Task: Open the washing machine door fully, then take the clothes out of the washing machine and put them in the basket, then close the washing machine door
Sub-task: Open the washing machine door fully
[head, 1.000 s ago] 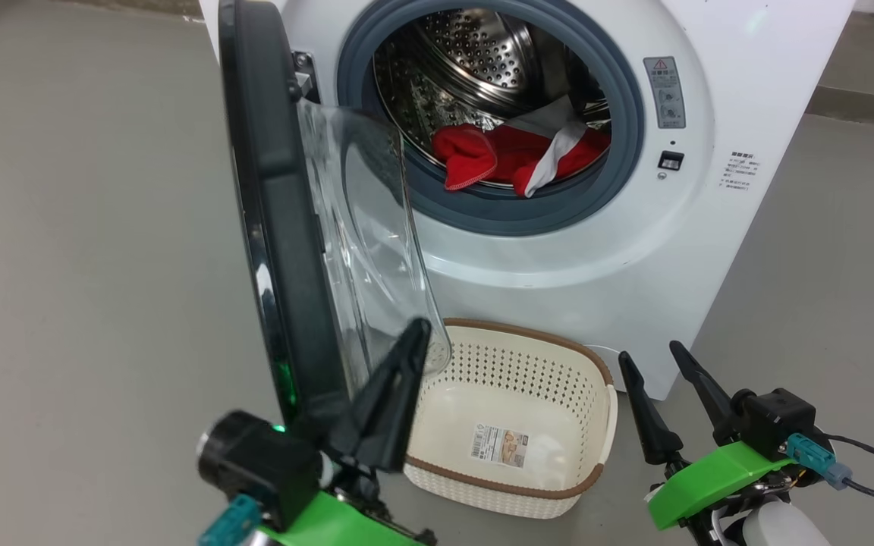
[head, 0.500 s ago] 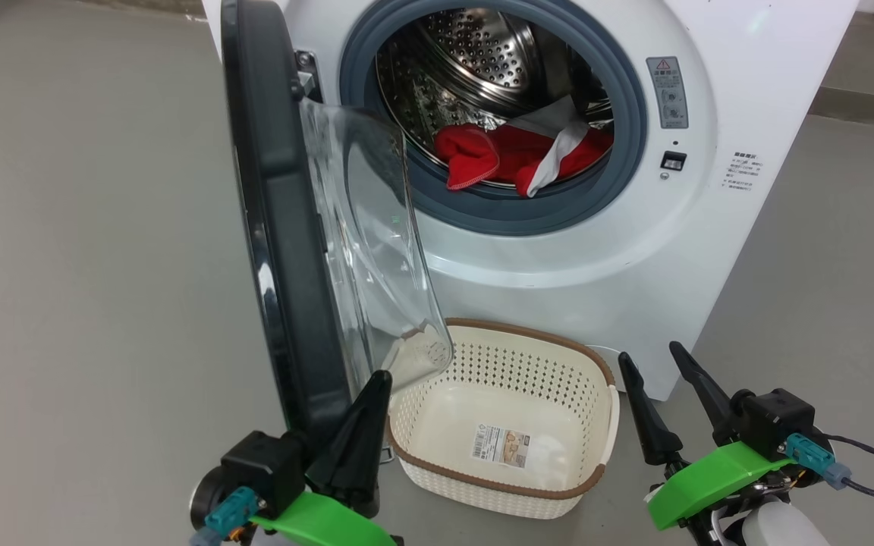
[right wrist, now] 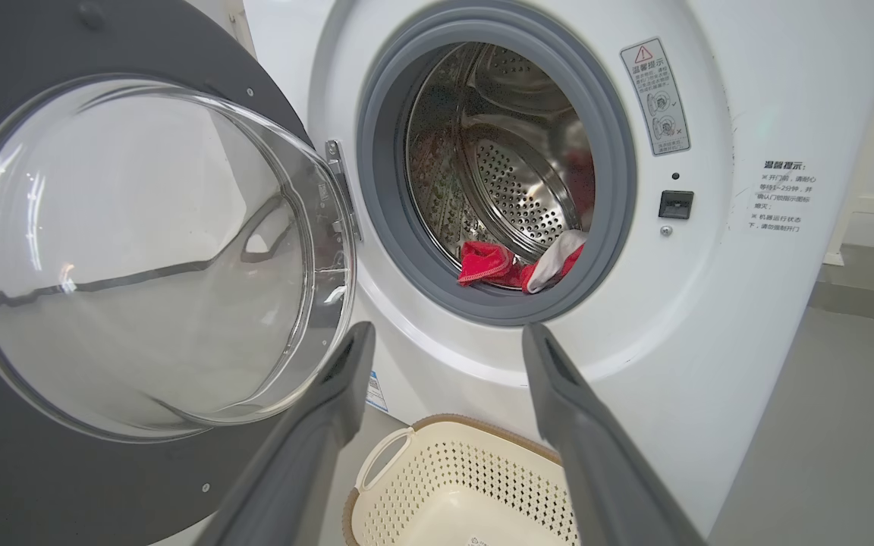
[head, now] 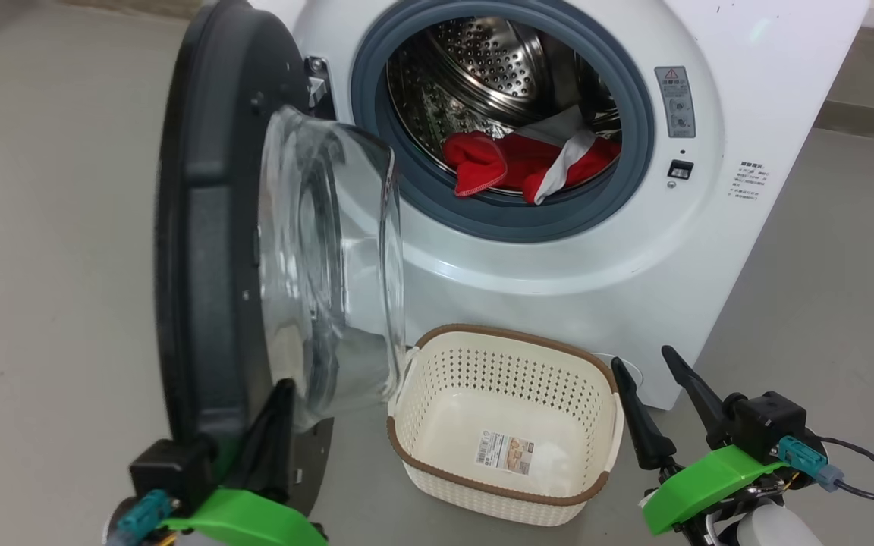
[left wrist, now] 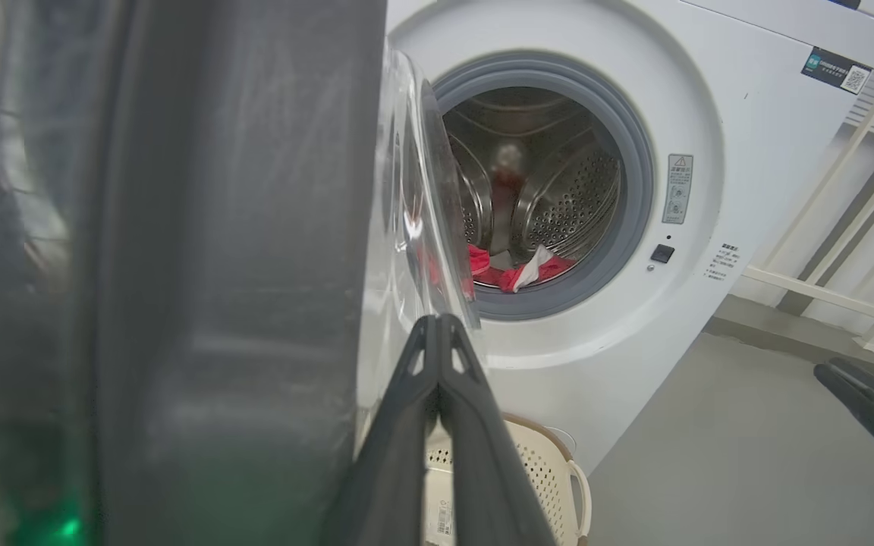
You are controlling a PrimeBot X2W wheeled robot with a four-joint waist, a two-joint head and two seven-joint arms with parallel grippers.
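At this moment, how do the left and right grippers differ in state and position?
The left gripper has its fingers pressed together; the right gripper has them spread apart. The left gripper sits low beside the washing machine door, by its glass bowl; the right gripper sits beside the basket's right end. Both are empty and point toward the washing machine.

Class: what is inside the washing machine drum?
Red clothes with a white band lie low at the front of the drum. Anything beneath them is covered, so the number of pieces cannot be told.
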